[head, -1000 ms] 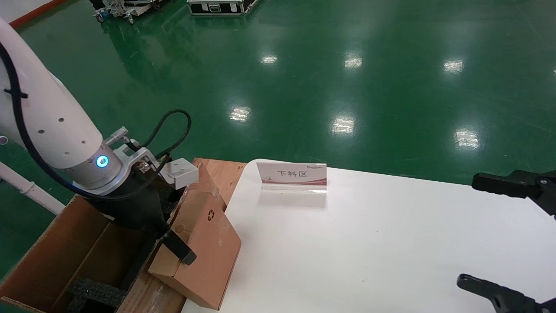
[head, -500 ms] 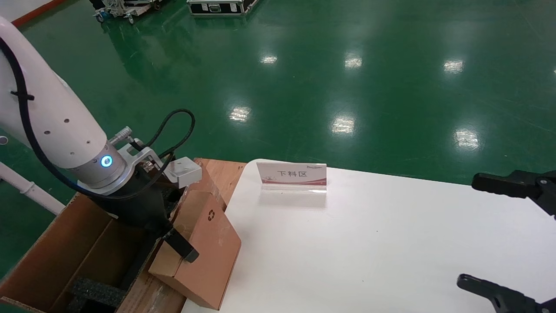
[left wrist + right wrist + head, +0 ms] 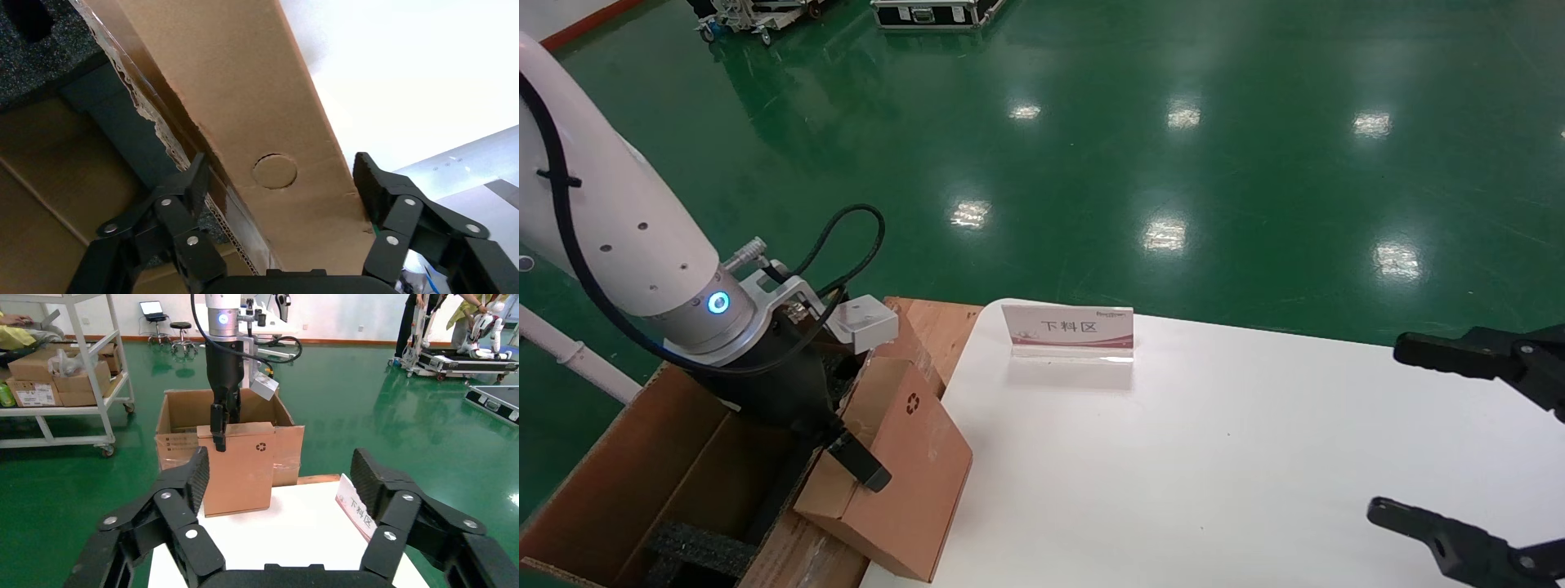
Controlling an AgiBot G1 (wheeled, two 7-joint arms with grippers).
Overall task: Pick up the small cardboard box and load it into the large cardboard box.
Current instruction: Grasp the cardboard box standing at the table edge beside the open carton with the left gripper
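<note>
The small cardboard box (image 3: 911, 465), brown with a recycling symbol, leans tilted at the white table's left edge, against the large cardboard box (image 3: 641, 465). My left gripper (image 3: 846, 482) straddles its upper end, one finger on each side face, starting to close on it. The left wrist view shows the small cardboard box (image 3: 263, 110) filling the span of the left gripper (image 3: 281, 177), beside the large cardboard box's torn flap (image 3: 153, 116). My right gripper (image 3: 1385, 431) hangs open over the table's right side. The right wrist view shows the right gripper (image 3: 278, 471) empty, facing the small cardboard box (image 3: 242, 471).
Black foam inserts (image 3: 695, 547) lie inside the large box. A small sign card (image 3: 1068, 328) stands near the far edge of the white table (image 3: 1173, 457). A wooden board (image 3: 936, 322) lies beyond the boxes. A shelf cart with cartons (image 3: 61, 386) stands farther off.
The left gripper started to close on the small box. The right gripper started to close over the table.
</note>
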